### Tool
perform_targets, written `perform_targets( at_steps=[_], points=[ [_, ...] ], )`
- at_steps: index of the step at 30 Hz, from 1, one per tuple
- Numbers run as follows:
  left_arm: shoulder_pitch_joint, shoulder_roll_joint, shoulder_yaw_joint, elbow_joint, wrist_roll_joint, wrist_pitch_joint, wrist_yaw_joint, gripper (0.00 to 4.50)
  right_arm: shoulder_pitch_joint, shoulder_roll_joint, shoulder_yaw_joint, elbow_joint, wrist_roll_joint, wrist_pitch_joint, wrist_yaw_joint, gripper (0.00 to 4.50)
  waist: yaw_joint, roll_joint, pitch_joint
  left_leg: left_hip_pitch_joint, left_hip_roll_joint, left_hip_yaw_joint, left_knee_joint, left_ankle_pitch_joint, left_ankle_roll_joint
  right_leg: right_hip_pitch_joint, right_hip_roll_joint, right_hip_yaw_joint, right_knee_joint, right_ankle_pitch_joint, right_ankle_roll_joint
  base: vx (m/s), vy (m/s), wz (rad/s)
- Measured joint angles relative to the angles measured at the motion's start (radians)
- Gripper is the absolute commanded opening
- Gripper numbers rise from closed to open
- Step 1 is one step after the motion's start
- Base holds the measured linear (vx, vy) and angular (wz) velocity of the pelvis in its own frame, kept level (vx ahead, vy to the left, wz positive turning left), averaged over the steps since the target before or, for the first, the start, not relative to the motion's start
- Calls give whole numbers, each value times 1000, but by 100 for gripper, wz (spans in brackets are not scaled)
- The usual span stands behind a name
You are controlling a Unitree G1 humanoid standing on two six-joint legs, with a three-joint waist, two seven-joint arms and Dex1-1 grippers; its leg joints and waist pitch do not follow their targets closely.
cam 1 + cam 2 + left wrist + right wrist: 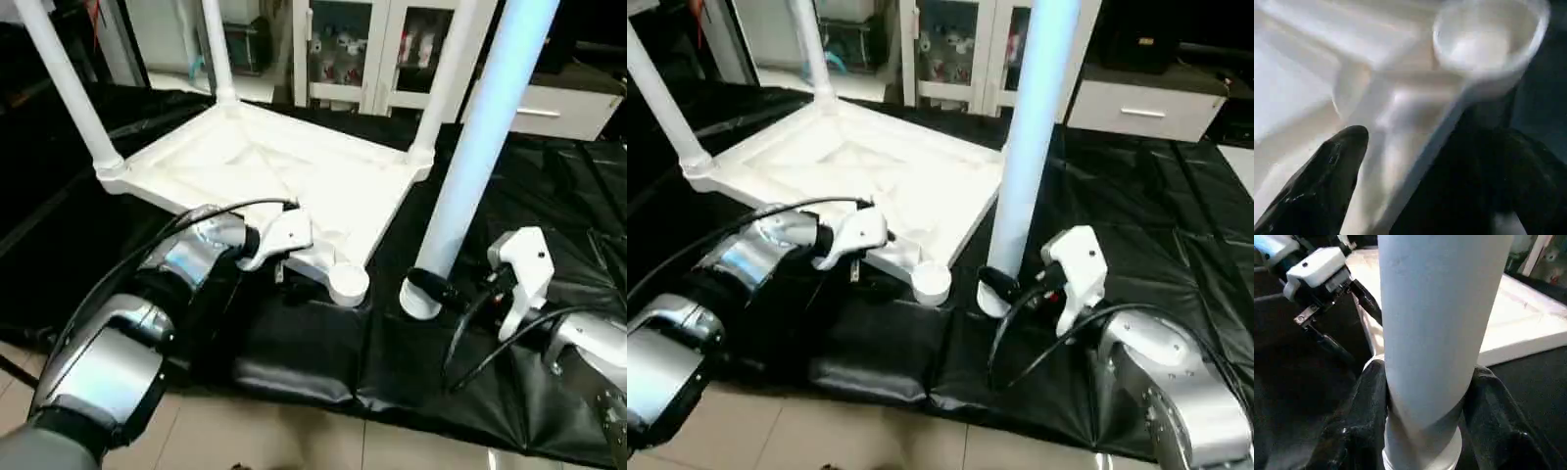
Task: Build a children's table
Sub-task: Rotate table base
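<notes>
table top (265, 171) lies upside down on black sheet (549, 196), three legs (69, 88) seated. right gripper (431, 287) clamps fourth leg (480, 147) upright just beside empty corner socket (348, 283). left gripper (289, 279) spread wide at that corner, grasping nothing.

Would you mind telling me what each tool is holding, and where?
The right tool grips the loose leg near its lower end. The left tool, open at the tabletop's empty corner socket, holds nothing.
</notes>
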State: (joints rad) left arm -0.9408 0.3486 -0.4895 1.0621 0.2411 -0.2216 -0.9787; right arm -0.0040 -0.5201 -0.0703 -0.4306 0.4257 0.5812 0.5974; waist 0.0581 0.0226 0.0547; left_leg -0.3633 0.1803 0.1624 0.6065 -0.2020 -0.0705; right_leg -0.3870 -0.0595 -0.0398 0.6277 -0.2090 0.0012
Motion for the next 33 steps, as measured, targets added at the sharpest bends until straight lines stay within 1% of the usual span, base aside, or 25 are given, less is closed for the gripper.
perform_targets(
  at_steps=[1, 4, 6, 10, 13, 16, 18, 22, 23, 25, 32, 33],
  points=[
    [-2, 1, -7, 22, 14, -4, 3, 421, 4, -1, 1, 0, 0, 1, 1, 184, 0, 0, 0, 0, 0, 0, 0, 0, 0, 0, 0, 0, 0, 0, 0, 0, 0, 0],
    [-19, 4, -20, 52, 39, -22, -13, 408, 1, -4, 1, 0, 0, 1, 10, 184, 1, 1, 0, 1, 0, 0, 0, 0, 0, 1, 0, 0, 0, 0, 0, 0, 0, 0],
    [-30, 10, -24, 70, 49, -30, -41, 382, -1, -7, 1, 0, 1, 1, 17, 184, 0, 1, 0, 2, 0, 1, 0, 0, 0, 1, 0, 1, 0, 0, 0, 0, 0, 0],
    [-47, 16, -19, 106, 54, -50, -66, 370, -11, -9, 4, 1, 0, 0, 19, 184, -1, 1, 0, 5, 0, 1, -2, 0, 0, 2, 0, 1, 0, 0, -1, 0, 0, 0],
    [-57, 22, -16, 119, 48, -63, -129, 338, -27, -12, 16, 4, -1, -3, 28, 184, 1, 1, 0, 6, 0, 2, -2, 0, 0, 2, 0, 2, 0, 0, -1, 0, 0, 0],
    [-67, 32, -19, 124, 55, -82, -191, 321, -32, -16, 34, 13, -7, -6, 45, 184, 5, -1, -1, 6, 0, 3, -2, 0, 0, 2, 0, 2, 0, -1, -2, 0, 0, 0],
    [-76, 33, -33, 129, 76, -103, -217, 292, -37, -24, 43, 26, -10, -7, 58, 184, 8, -1, -1, 6, 0, 4, -2, 0, 1, 2, -1, 2, 0, -1, -2, 0, 0, 0],
    [-88, 33, -51, 132, 108, -121, -236, 277, -50, -32, 44, 45, -16, -23, 65, 184, 10, -1, -1, 6, 0, 5, -3, -1, 1, 2, -1, 2, 0, -1, -2, 0, 0, 0],
    [-90, 33, -57, 132, 114, -125, -239, 251, -53, -33, 44, 45, -23, -25, 65, 184, 10, -1, -1, 7, 0, 5, -3, 0, 1, 3, -1, 2, 0, -1, -2, 0, 0, 0],
    [-92, 33, -58, 132, 117, -123, -239, 242, -59, -33, 48, 45, -29, -25, 66, 184, 9, -1, -1, 7, 0, 5, -3, 0, 1, 3, -1, 2, 0, -1, -2, 0, 0, 0],
    [-93, 32, -58, 131, 117, -108, -241, 242, -65, -33, 50, 45, -30, -26, 66, 184, 9, -1, -1, 7, 0, 5, -4, 0, 1, 3, -1, 2, 0, -1, -2, 0, 0, 0],
    [-93, 32, -58, 131, 117, -107, -241, 225, -65, -33, 50, 45, -30, -26, 66, 184, 9, -1, -1, 7, 0, 5, -4, 0, 1, 3, -1, 2, 0, -1, -2, 0, 0, 0]
  ],
)
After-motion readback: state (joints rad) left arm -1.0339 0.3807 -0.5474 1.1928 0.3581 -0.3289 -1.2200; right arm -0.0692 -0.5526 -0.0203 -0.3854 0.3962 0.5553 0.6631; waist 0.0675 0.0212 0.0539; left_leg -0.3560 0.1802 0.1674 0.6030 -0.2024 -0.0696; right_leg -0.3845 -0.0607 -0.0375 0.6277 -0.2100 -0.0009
